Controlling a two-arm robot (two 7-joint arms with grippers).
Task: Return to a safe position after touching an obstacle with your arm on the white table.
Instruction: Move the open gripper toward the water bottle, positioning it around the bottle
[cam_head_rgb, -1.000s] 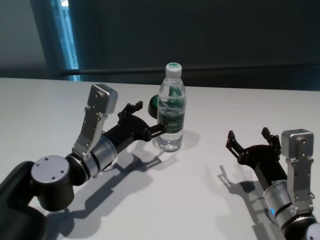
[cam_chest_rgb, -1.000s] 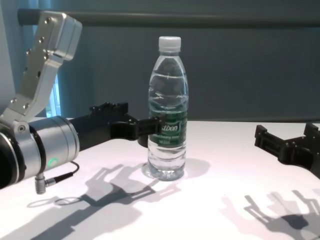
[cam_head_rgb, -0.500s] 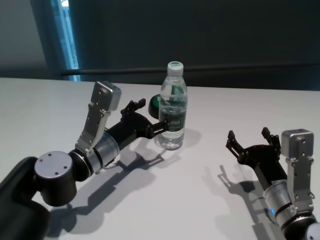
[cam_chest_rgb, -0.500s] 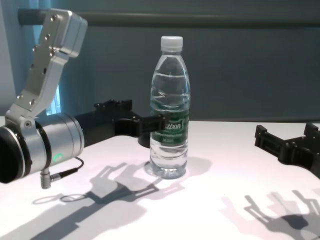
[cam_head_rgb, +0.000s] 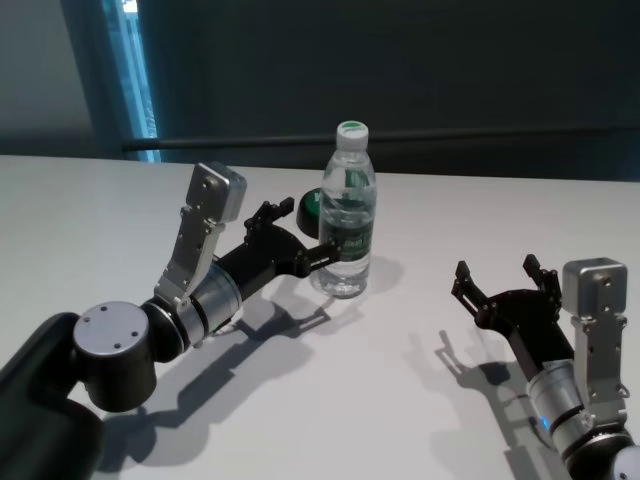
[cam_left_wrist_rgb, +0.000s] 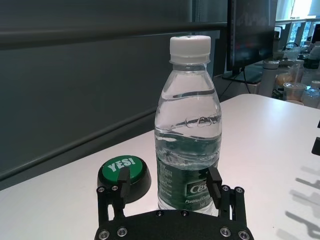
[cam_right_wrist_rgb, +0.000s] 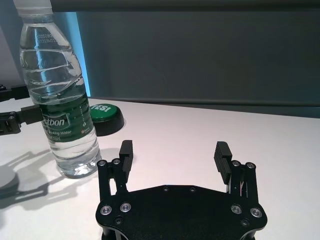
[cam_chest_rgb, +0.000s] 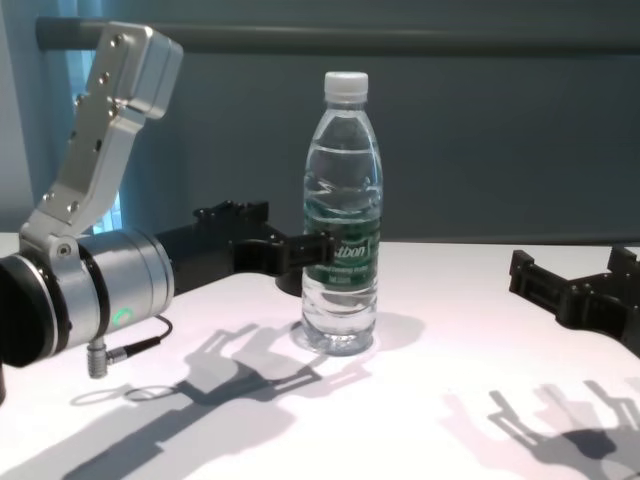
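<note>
On the white table (cam_head_rgb: 120, 200), the left gripper (cam_head_rgb: 296, 240), fingers spread, touches the upright Cestbon water bottle (cam_head_rgb: 346, 215); the right gripper (cam_head_rgb: 500, 280) rests apart, spread.

A tall clear water bottle (cam_head_rgb: 345, 212) is seen standing upright on the white table (cam_head_rgb: 400, 400). A white cap is screwed on top. A dark green label is wrapped around its lower half. Water fills most of it. The table is wide, flat and shiny.
</note>
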